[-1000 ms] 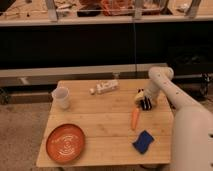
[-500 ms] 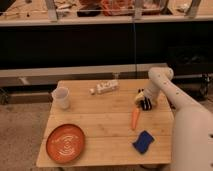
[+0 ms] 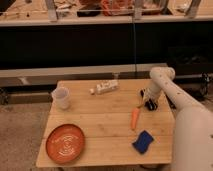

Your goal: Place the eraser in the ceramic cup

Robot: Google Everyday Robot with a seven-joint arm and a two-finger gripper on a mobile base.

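Note:
The gripper [image 3: 147, 101] is low over the right side of the wooden table [image 3: 105, 125], just past the top of the orange carrot [image 3: 135, 118]. A small dark thing at the gripper may be the eraser; it is mostly hidden by the gripper. The white ceramic cup [image 3: 61, 98] stands upright at the table's left side, far from the gripper. The white arm [image 3: 175, 100] reaches in from the lower right.
An orange plate [image 3: 65, 143] lies at the front left. A white bottle-like object [image 3: 105, 87] lies at the back middle. A blue rumpled sponge [image 3: 143, 141] lies at the front right, near the arm. A dark shelf unit stands behind the table.

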